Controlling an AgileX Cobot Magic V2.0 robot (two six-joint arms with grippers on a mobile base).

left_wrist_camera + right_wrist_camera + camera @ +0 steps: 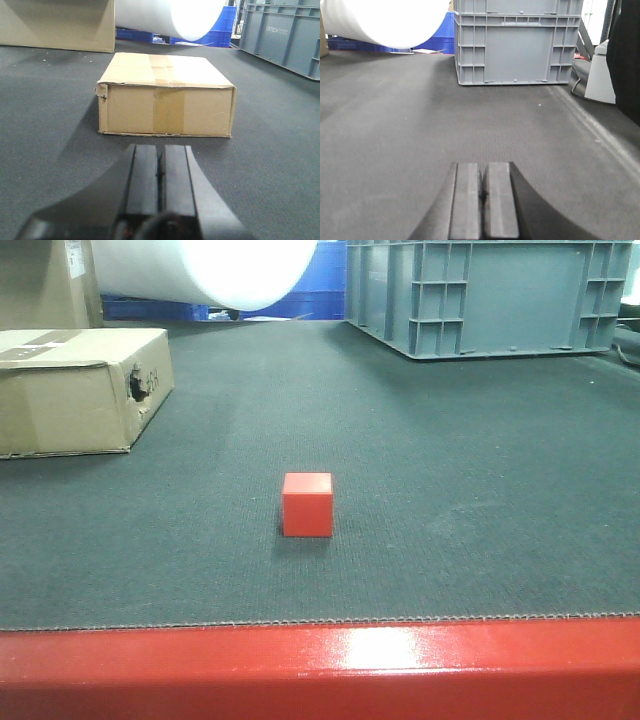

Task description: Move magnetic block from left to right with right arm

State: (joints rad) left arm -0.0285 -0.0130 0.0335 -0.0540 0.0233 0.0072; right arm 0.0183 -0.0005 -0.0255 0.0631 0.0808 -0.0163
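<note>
The magnetic block (307,504), a small red cube, rests on the dark grey mat near the table's front edge in the front view; neither wrist view shows it. No arm or gripper appears in the front view. My left gripper (160,148) is shut with nothing between its fingers, well above the mat and facing a cardboard box (166,95). My right gripper (482,166) is also shut and empty, pointing across bare mat toward a grey plastic crate (517,42).
The cardboard box (75,388) lies at the back left, the grey crate (480,290) at the back right. A large white roll (205,268) hangs over the back, blue crates (300,300) behind it. A glossy red table edge (320,670) runs along the front.
</note>
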